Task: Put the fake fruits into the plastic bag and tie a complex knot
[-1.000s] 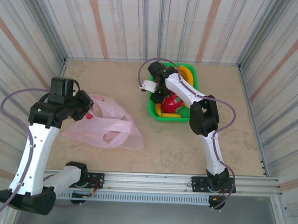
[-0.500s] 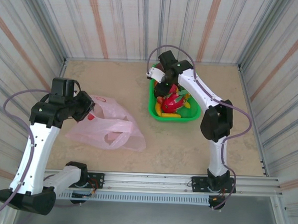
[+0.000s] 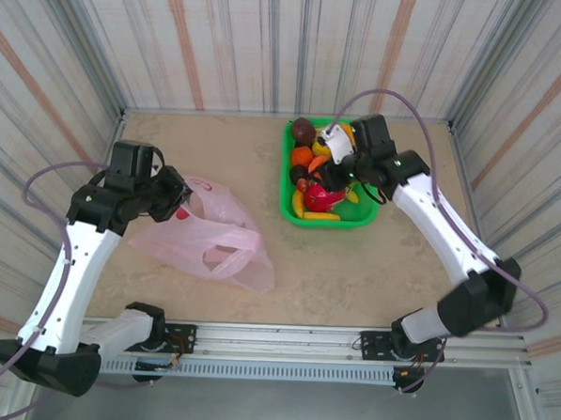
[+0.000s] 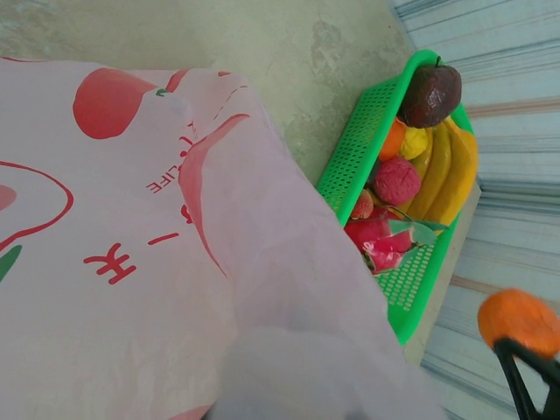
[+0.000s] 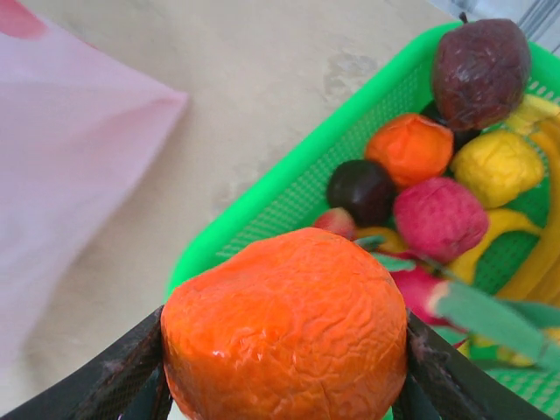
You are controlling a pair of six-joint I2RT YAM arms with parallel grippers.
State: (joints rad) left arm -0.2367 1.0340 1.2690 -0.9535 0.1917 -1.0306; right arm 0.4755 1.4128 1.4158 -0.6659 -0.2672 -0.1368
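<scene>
The orange fruit (image 5: 284, 328), wrinkled and glossy, sits squarely between the two dark fingers (image 5: 122, 372) of the right gripper (image 5: 284, 385). One finger presses on each side of it and the fruit fills the whole gap, so the jaws are clamped on it, standing fairly wide. From the right wrist, the held fruit hangs over the rim of the green basket (image 3: 332, 223) on the side that faces the bag, clear of the other fruits.

Behind it in the basket lie the rest. A dark purple fruit (image 5: 479, 61) sits at the far corner, with a second orange one (image 5: 411, 147) and a yellow one (image 5: 497, 166) beside it. A small dark round one (image 5: 363, 191) touches a bumpy pink-red one (image 5: 439, 217). The left wrist view adds yellow bananas (image 4: 451, 171) along one basket wall and the pink dragon fruit (image 4: 385, 241) with green scales.

The plastic bag (image 3: 218, 235), translucent pink with red prints, lies crumpled on the table (image 3: 353, 270) to the left of the basket, near it but not touching. The left gripper (image 3: 173, 197) is clenched on the bag's upper left edge, where the film rises off the table.
</scene>
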